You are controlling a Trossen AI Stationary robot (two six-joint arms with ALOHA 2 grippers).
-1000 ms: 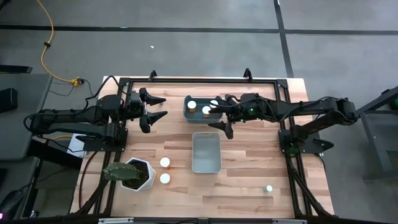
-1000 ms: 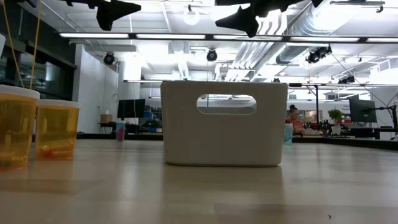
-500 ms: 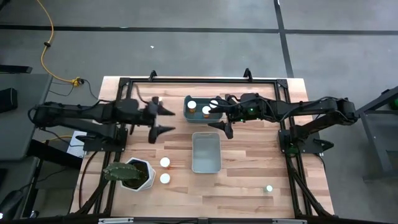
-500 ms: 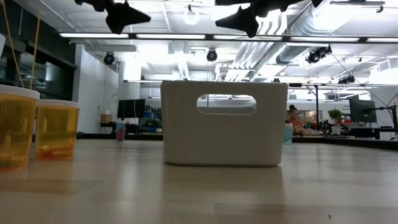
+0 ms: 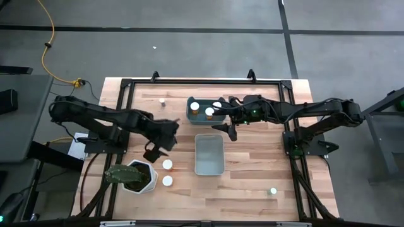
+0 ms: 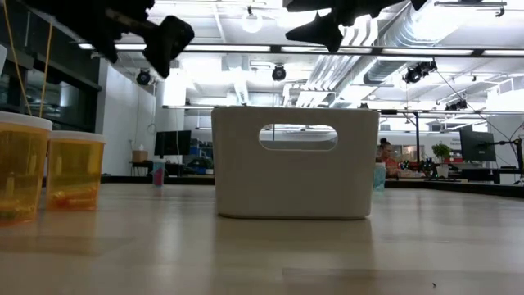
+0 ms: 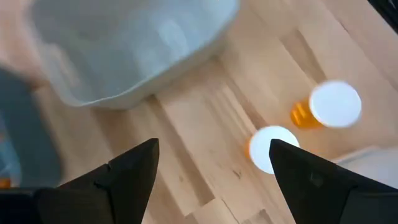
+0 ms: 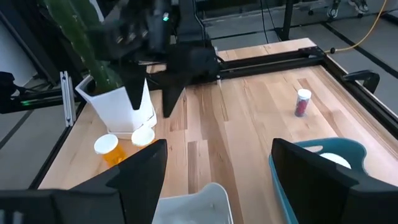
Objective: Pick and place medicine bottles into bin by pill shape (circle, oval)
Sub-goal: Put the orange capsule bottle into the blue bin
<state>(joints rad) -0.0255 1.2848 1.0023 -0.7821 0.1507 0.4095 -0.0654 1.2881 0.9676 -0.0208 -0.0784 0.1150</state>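
Observation:
Two amber medicine bottles with white caps (image 5: 167, 164) (image 5: 167, 181) stand upright on the table beside the white plant pot (image 5: 134, 177); the left wrist view shows them too (image 7: 334, 104) (image 7: 272, 148). My left gripper (image 5: 161, 140) is open and empty, in the air just on the far side of them. Several capped bottles (image 5: 195, 106) stand in the blue bin (image 5: 191, 115). My right gripper (image 5: 228, 117) is open and empty beside the blue bin's right end. A small bottle (image 5: 162, 101) stands at the far side and a pale-green-topped one (image 5: 273, 190) at the near right.
The empty grey-white bin (image 5: 209, 154) sits mid-table, right of the two bottles, and fills the low view's middle (image 6: 295, 162). The pot holds a green cactus (image 5: 118, 174). A black frame (image 5: 126, 82) runs round the table's edges.
My left gripper has swung from the far left of the table toward the near edge and the right, coming over the two bottles by the plant pot, and has tipped downward. It stays open.

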